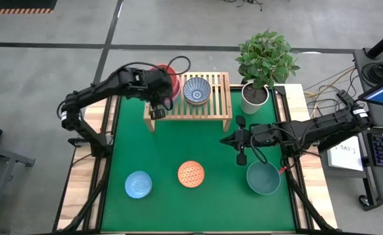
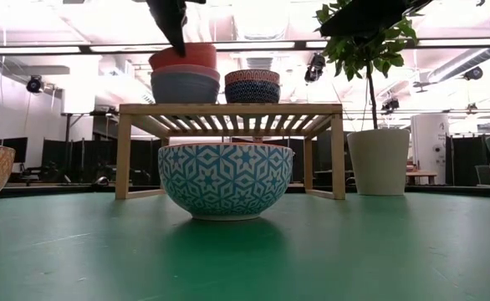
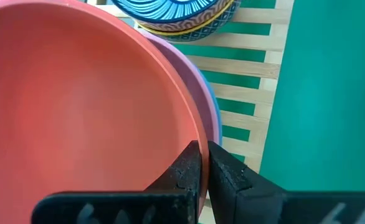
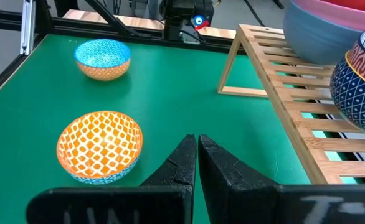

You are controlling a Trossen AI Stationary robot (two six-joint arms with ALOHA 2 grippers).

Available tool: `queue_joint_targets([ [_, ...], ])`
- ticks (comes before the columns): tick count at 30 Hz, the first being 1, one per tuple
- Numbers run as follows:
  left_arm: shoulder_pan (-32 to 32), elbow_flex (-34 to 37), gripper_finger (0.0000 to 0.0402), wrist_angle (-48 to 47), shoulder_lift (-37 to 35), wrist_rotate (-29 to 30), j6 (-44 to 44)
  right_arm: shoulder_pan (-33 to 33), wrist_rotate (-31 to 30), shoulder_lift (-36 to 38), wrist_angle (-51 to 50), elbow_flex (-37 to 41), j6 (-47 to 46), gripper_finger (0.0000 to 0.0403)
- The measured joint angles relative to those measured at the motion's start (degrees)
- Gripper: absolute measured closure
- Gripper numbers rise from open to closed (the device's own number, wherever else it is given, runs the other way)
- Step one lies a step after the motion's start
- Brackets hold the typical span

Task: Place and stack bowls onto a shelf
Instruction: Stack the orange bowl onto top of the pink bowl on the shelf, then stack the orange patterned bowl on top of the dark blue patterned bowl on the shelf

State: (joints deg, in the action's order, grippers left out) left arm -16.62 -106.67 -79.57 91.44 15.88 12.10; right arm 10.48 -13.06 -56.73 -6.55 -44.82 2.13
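Red bowl (image 3: 76,106) fills the left wrist view — the left hand (image 3: 201,171) is clamped on its rim, fingers either side. It sits atop a pink bowl (image 3: 201,99) and a blue bowl (image 2: 185,86) on the shelf (image 1: 221,98), with a patterned pair (image 1: 197,91) beside. Right hand (image 1: 239,139), fingers together, hovers over the surface (image 1: 172,147) — teal bowl (image 1: 263,178) just beside it, orange bowl (image 1: 191,173) farther off.

Both arms are dark, jointed and slim, with black cables looping along them. The left hand (image 3: 202,180) ends in two matte black, wedge-shaped fingers with a grainy surface; the right hand (image 4: 195,168) looks alike.
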Motion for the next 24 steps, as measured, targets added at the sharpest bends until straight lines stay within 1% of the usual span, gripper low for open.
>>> queue_joint_targets([
  [4,0.0,-0.1,0.0401,0.0,1.6,0.0,0.6,0.0,0.0,0.0,0.0,0.0,-0.6,0.0394],
  [6,0.0,-0.1,0.0394,-0.2,2.2,0.0,0.9,0.0,0.0,0.0,0.0,0.0,-0.6,0.0394],
  [10,0.0,-0.1,0.0367,-0.9,2.6,0.0,1.0,0.0,0.0,0.0,-0.1,0.0,-0.6,0.0394],
  [17,0.3,-1.3,0.0304,-2.6,2.0,0.0,0.4,0.0,0.0,0.0,-0.1,0.0,-1.8,0.0394],
  [21,0.5,-2.9,0.0279,-2.8,0.4,0.0,-3.3,0.0,0.0,0.0,-0.2,0.0,-3.4,0.0394],
  [24,1.4,-3.0,0.0273,-2.8,-1.0,0.1,-6.8,0.0,0.0,-0.1,-0.2,0.0,-5.5,0.0394],
])
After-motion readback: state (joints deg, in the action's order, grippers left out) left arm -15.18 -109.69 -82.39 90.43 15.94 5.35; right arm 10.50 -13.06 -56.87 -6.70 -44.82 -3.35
